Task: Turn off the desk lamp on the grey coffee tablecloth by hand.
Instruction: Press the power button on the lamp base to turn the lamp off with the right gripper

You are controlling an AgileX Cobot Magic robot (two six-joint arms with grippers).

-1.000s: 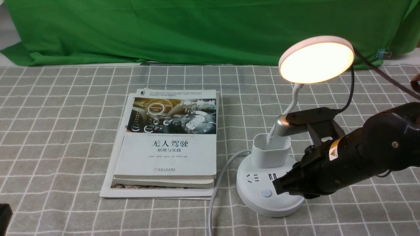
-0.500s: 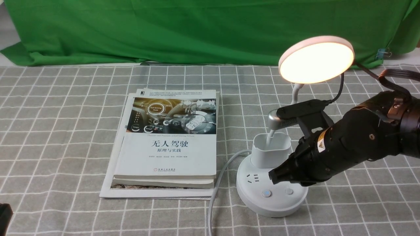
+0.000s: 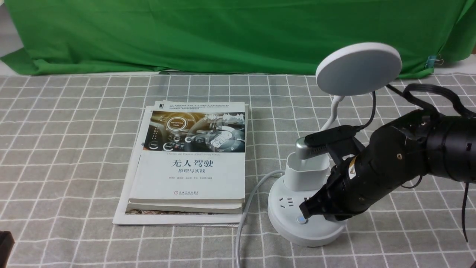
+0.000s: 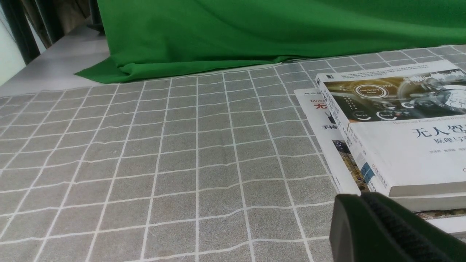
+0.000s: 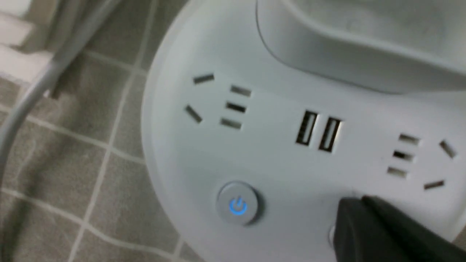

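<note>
The desk lamp [image 3: 306,193] stood on the grey coffee tablecloth [image 3: 74,149], on the right side of the counter [image 4: 54,62]. Its round flat head [image 3: 359,69] was dark and looked plain white. The thin neck [image 3: 333,111] bent down into the little cup holder [image 3: 306,173], which sat on the round base [image 3: 293,230].

The right arm [image 3: 401,163] reached in from the right. The right fingers [image 3: 306,210] were pressed together into one dark point. That point was down on the top of the base, at the front. In the right wrist view the right fingers [image 5: 364,229] were just beside a round button [image 5: 237,203] with a small blue light on it. Part of the base was hidden under the tip, and the tip pushed on a second round button there. The sockets [image 5: 222,103] on the base were in the open.

A white cord [image 3: 247,201] ran from the base toward the front edge. A stack of books [image 3: 193,160] lay flat on the cloth just to the left of the lamp. A green cloth [image 3: 223,33] hung at the back.

The left fingers [image 4: 382,229] were low over the cloth, near the books and well apart from the lamp. They looked closed together and held nothing.
</note>
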